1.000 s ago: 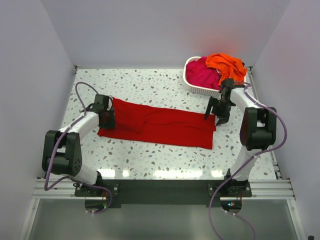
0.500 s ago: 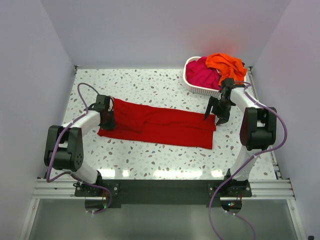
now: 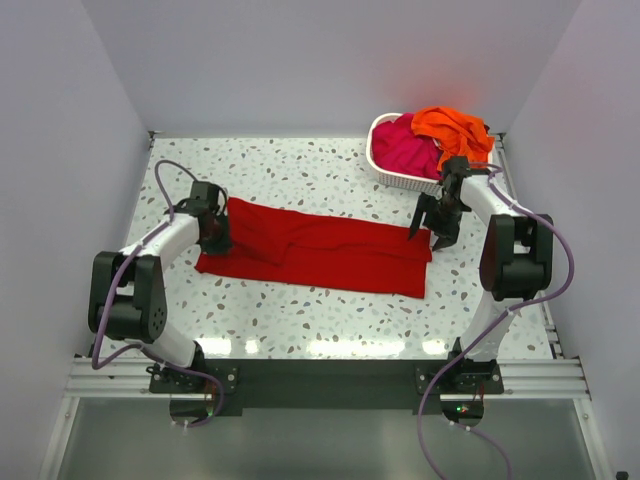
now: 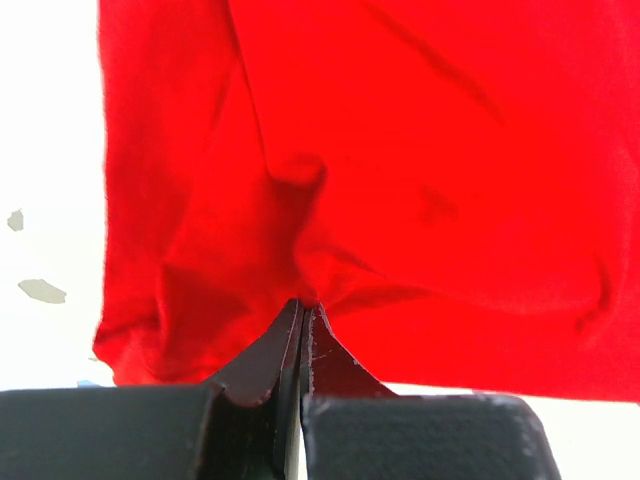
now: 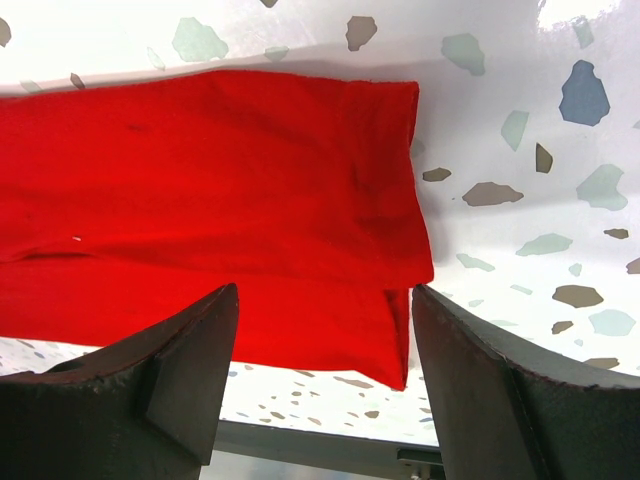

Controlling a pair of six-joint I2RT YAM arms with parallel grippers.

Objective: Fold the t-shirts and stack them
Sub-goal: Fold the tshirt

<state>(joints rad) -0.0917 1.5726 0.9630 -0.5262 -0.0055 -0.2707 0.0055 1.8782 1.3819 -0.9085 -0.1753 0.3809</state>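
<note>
**A:** How does your left hand stand?
**B:** My left hand (image 4: pixel 302 312) is pinched tight. Its fingers (image 4: pixel 255 365) meet on a puckered fold at one end of the deep red t-shirt (image 4: pixel 420 180).
**A:** And the right?
**B:** My right hand (image 3: pixel 432 222) is spread wide and holds nothing. The shirt's other end lies below, between its fingers (image 5: pixel 190 370). I cannot tell whether they touch the cloth.
**A:** Where does the shirt lie?
**B:** Flat on the desk (image 3: pixel 300 170), stretched from one hand to the other.
**A:** Beyond that?
**B:** Past my right hand, the white basket (image 3: pixel 385 172) holds the magenta t-shirt (image 3: pixel 402 150), with the orange t-shirt (image 3: pixel 452 126) on top.
</note>
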